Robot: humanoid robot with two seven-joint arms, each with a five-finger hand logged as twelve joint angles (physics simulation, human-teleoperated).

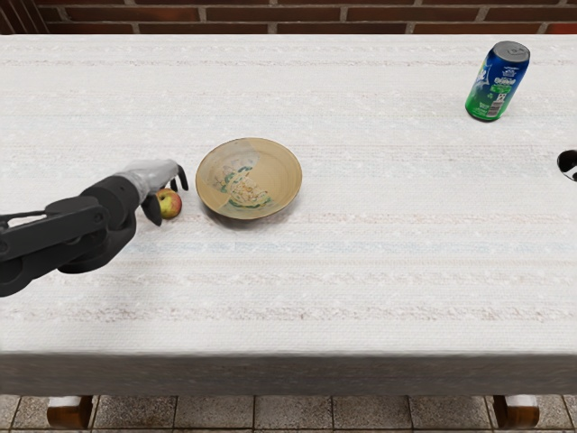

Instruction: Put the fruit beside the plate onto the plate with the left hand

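In the head view, the left hand (159, 185) at the middle left of the frame hides part of the small red-and-yellow apple (170, 204). Its fingers (182, 177) reach down around the fruit, still open (the apple lies just left of the plate, on the white-clothed table (361, 271), not on the plate). A dark round object (569, 165) is cut off by the right edge and is too partial to identify. Counted: one round tan ceramic plate (249, 178), one apple, one green-and-blue drink can (498, 81) at upper right, one arm.

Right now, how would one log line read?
left hand: at apple | apple: on table beside plate, not on it
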